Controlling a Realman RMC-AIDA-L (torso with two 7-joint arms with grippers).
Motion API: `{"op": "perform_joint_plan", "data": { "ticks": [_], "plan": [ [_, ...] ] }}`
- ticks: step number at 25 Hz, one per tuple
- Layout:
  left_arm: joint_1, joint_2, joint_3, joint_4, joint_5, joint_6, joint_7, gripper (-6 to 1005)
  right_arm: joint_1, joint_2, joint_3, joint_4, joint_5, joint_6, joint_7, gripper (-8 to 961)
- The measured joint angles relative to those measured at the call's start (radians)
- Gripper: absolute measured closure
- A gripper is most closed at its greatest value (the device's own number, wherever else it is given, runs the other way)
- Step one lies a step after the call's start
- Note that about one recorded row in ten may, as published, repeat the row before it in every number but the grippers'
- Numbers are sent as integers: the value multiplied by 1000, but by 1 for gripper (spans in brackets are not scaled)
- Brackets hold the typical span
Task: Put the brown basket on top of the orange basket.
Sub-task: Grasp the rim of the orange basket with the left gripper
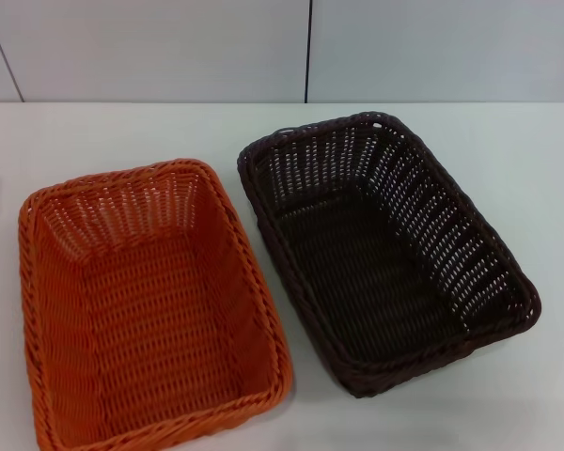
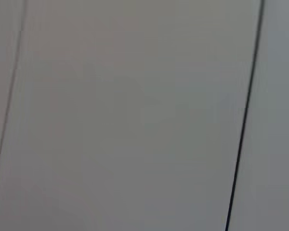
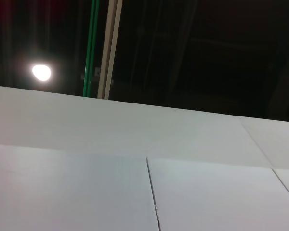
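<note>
The orange basket (image 1: 150, 301) sits on the white table at the front left in the head view, empty and upright. The brown basket (image 1: 381, 249) sits beside it on the right, empty and upright, a narrow gap between their rims. Neither gripper shows in any view. The left wrist view shows only a plain grey panel. The right wrist view shows only white wall panels and a dark ceiling.
The white table (image 1: 508, 141) runs back to a white panelled wall (image 1: 169, 47). A ceiling lamp (image 3: 41, 72) and a green pipe (image 3: 90, 48) show in the right wrist view.
</note>
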Motion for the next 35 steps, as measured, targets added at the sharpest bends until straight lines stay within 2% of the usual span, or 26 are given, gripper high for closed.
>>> {"op": "perform_joint_plan", "data": {
  "ticks": [2, 4, 5, 6, 9, 10, 11, 12, 13, 14, 15, 17, 18, 19, 20, 21, 22, 23, 24, 25, 26, 29, 31, 35],
  "plan": [
    [-12, 0, 20, 36, 41, 61, -52, 289, 1, 0, 0, 0, 0, 0, 0, 277],
    [-12, 0, 20, 36, 41, 61, -52, 289, 1, 0, 0, -1, 0, -3, 0, 277],
    [-16, 1, 44, 59, 78, 119, -72, 289, 1, 0, 0, -3, 0, -5, 0, 277],
    [-15, 1, 100, 105, 159, 266, -157, 289, 1, 0, 0, -3, 0, -5, 0, 277],
    [-13, 1, 114, 133, 201, 325, -235, 289, 2, 0, 0, -3, 0, -6, 0, 277],
    [-10, 3, 122, 155, 238, 371, -313, 289, 3, 0, 0, -3, 0, -6, 0, 277],
    [-7, 21, 115, 201, 397, 411, -624, 289, 3, 0, 0, -3, 0, -6, 0, 277],
    [-7, 21, 115, 201, 397, 411, -624, 289, 4, -1, 0, -3, 0, -6, -2, 277],
    [-6, 56, 110, 210, 534, 400, -863, 289, 5, -1, 0, -4, 0, -5, -2, 277],
    [-6, 56, 110, 210, 534, 400, -863, 290, 6, -1, 0, -4, 0, -5, -3, 277],
    [3, 116, 138, 175, 642, 360, -1062, 290, 10, -2, 2, -2, 0, -3, -3, 277],
    [19, 149, 173, 120, 658, 301, -1129, 290, 12, -2, 4, -1, 0, -2, -3, 277],
    [19, 149, 173, 120, 658, 301, -1129, 290, 14, -3, 7, 2, 0, -1, -3, 277],
    [28, 164, 190, 79, 657, 253, -1137, 290, 16, -3, 9, 3, 0, 0, -2, 277],
    [54, 188, 221, -68, 657, 51, -1103, 290, 24, -3, 12, 13, 0, 1, -1, 277],
    [60, 191, 226, -124, 658, -26, -1075, 290, 24, -3, 12, 13, 0, 1, -1, 277],
    [67, 186, 225, -185, 657, -133, -1025, 290, 28, -3, 12, 17, 0, 1, -1, 277],
    [67, 186, 225, -185, 657, -133, -1025, 290, 31, -3, 12, 19, 0, 2, -1, 277],
    [79, 140, 200, -328, 656, -422, -873, 290, 33, -3, 12, 22, 0, 2, -1, 277],
    [82, 98, 169, -405, 655, -587, -784, 290, 39, -3, 13, 28, 0, 2, -1, 277],
    [82, 98, 169, -405, 655, -587, -784, 290, 39, -3, 13, 28, 0, 2, -1, 277],
    [67, 19, 105, -520, 654, -861, -629, 290, 47, -3, 13, 36, 0, 2, -1, 277],
    [37, 1, 76, -561, 650, -1009, -583, 290, 52, -3, 14, 43, 0, 2, -1, 277],
    [-39, 5, 29, -577, 639, -1217, -576, 291, 54, -3, 23, 49, 0, 0, 2, 277]
  ]
}}
